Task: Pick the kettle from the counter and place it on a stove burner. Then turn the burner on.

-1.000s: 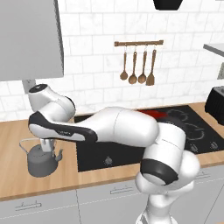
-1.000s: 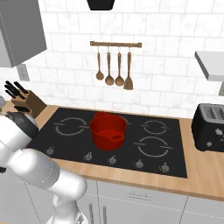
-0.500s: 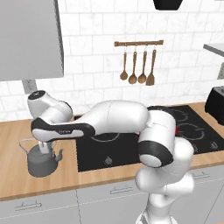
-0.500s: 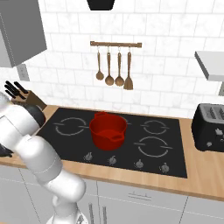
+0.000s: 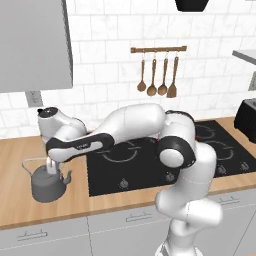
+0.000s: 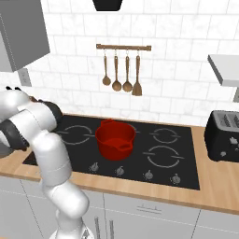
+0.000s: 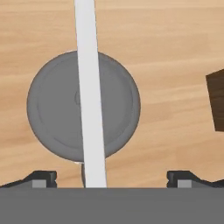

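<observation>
As before, gripper (image 5: 51,166) over kettle (image 5: 47,184) — arm higher

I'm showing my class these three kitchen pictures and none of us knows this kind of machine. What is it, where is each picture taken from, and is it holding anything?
It is a white robot arm in a computer-drawn kitchen. Two pictures come from cameras behind the arm, one to its left and one to its right. The third looks straight down from the arm's hand.

On the wooden counter stands a grey kettle. The tool hangs right above it, over its thin handle. Its two dark fingertips stand wide apart on either side of the handle, so nothing is held yet.

On the black cooktop sits a red pot, with printed burner rings around it.
</observation>
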